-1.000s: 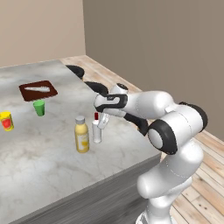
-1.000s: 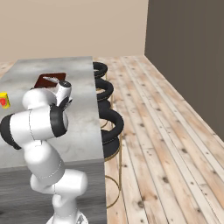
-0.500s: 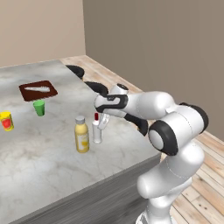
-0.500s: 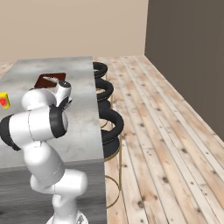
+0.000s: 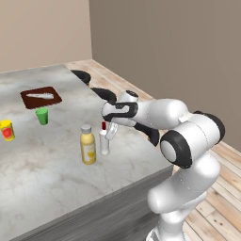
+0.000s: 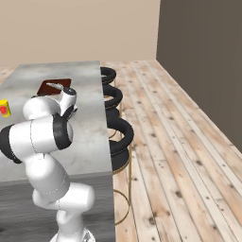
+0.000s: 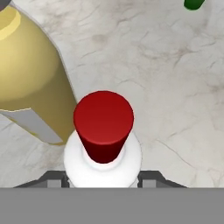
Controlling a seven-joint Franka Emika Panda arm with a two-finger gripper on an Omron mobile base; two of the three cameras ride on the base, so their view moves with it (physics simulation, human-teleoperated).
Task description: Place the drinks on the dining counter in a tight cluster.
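On the dining counter (image 5: 42, 181) a slim white bottle with a red cap (image 5: 104, 140) stands upright, with my gripper (image 5: 108, 133) shut on its body from the right. In the hand view the red cap (image 7: 103, 119) rises just above my gripper (image 7: 103, 177), and a dark fingertip (image 7: 55, 178) shows on each side of the white body. The fat yellow bottle with a grey cap (image 5: 87, 145) stands close to its left, a small gap between them, and shows large (image 7: 30, 83) in the hand view. I cannot tell whether the white bottle rests on the marble or hangs just above it.
A green cup (image 5: 42, 116), a yellow cup with a red mark (image 5: 6, 130) and a brown board (image 5: 41, 97) stand farther back on the marble. Black stools (image 6: 116, 97) line the counter's right edge, which is close to my arm.
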